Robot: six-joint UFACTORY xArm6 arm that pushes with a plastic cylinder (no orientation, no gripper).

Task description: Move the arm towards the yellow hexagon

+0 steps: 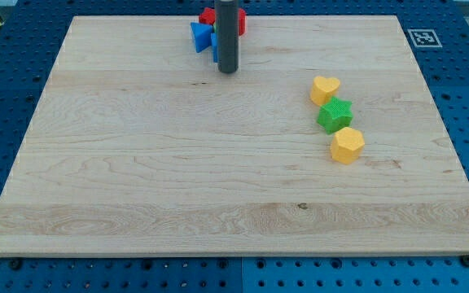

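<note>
A: Left to right – what sits where?

B: A blue block and a red block huddle at the board's 12 o'clock edge, with my tip just beside them at their 5 o'clock. Right of centre a yellow heart, a green star and the yellow hexagon touch in a row.

A: Jaws?

B: None here – just a bare rod.

A: Best path?

B: Probably slide toward 4 o'clock, passing below the heart and star, and slow near the hexagon so nothing gets nudged
</note>
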